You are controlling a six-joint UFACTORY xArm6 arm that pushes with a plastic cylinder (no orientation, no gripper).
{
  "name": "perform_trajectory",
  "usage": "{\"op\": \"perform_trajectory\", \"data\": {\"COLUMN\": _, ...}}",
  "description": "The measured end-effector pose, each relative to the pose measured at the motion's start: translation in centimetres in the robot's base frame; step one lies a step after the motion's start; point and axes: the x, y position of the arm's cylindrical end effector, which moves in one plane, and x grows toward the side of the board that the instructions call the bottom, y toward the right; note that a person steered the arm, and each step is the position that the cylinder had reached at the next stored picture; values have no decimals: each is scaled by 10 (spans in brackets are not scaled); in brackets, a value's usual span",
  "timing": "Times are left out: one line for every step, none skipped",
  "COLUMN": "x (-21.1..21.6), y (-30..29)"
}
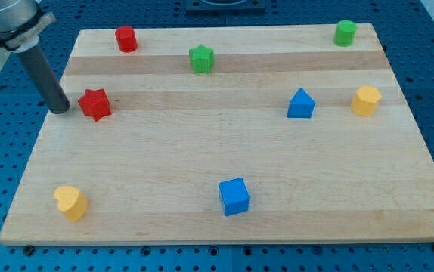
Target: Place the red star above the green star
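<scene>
Tip sits on the board at its left edge, just left of the red star, a sliver of gap visible; contact cannot be confirmed. The rod has no jaws, so nothing is held or clamped; it only pushes.

Red star lies in the left part of the board, lower than and well left of the green star, which is near the top edge. Red cylinder stands at top left, between start and goal.

Judged step: push red star right and upward. To do it well, the push should pass below the red cylinder, swing wide around the green star, and finish in the narrow strip above it without nudging it.

Orientation: star looks roughly symmetric; no long axis discernible, pointing direction unclear.
</scene>
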Motion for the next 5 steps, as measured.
{"op": "perform_trajectory", "data": {"x": 0, "y": 39}}
{"op": "perform_trajectory", "data": {"x": 0, "y": 76}}
{"op": "perform_trajectory", "data": {"x": 5, "y": 96}}
{"op": "perform_trajectory", "data": {"x": 47, "y": 96}}
{"op": "perform_trajectory", "data": {"x": 70, "y": 103}}
